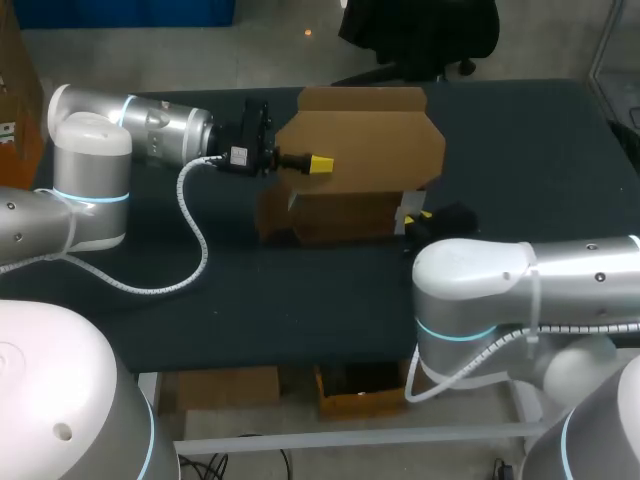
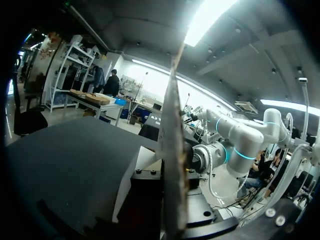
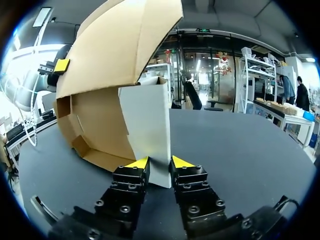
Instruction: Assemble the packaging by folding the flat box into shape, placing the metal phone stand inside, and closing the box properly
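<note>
One brown cardboard box (image 1: pixel 335 218), half folded, stands near the middle of the flat, matt black table (image 1: pixel 300 295). Its long axis runs across the table from my left arm's side to my right's. Its open end faces the right arm, whose wrist view looks into the plain brown hollow. The box's broad lid flap (image 1: pixel 370 150), a stiff sheet with clipped corners, is lifted and tilted above the body.

The left gripper (image 1: pixel 318 162) comes in level from the side at the lid flap's edge. It seems to be pinching the flap, though only one yellow tip shows, lying on the flap's upper face. The right gripper (image 3: pixel 160 162) sits low at the open end, its two tips parted around the lower corner of one smooth white end panel (image 3: pixel 147 120).
</note>
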`<state>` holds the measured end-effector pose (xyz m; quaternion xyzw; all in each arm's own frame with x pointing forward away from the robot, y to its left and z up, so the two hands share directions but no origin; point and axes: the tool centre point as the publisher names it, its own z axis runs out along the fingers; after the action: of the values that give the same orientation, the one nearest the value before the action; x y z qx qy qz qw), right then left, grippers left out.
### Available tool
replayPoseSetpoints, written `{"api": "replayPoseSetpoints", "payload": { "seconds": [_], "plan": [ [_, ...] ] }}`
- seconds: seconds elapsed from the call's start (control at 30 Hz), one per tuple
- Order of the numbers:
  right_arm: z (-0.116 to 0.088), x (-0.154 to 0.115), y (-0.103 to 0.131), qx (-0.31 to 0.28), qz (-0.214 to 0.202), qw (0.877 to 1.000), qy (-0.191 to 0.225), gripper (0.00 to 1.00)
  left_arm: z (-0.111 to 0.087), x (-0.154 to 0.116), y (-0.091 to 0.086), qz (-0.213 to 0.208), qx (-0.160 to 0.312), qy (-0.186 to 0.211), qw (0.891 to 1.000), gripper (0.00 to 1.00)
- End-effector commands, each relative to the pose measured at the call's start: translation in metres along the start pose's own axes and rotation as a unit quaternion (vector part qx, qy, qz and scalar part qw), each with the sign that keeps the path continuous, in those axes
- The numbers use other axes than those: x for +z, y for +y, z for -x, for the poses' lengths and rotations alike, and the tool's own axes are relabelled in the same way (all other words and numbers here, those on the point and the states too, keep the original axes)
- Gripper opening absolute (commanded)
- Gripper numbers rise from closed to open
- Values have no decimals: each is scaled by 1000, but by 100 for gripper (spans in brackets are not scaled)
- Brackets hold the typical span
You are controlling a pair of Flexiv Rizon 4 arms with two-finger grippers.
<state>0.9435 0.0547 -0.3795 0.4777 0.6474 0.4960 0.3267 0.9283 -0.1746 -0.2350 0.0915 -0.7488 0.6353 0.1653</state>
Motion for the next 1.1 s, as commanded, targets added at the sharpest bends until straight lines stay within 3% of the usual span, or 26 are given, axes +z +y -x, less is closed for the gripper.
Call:
{"api": "replayPoseSetpoints", "payload": {
  "seconds": [0.03,0.27,0.43,1.1],
  "plan": [
    [-6,5,1,1,5,999,-35,25,1,1,4,0,-1,3,1000,0],
    [-7,8,3,1,6,999,-39,16,1,1,4,0,-1,3,1000,0],
    [-8,9,3,2,7,999,-41,0,1,1,4,0,-1,3,1000,0],
    [-10,4,2,3,12,999,-42,0,1,1,4,0,-1,3,1000,0]
  ]
}}
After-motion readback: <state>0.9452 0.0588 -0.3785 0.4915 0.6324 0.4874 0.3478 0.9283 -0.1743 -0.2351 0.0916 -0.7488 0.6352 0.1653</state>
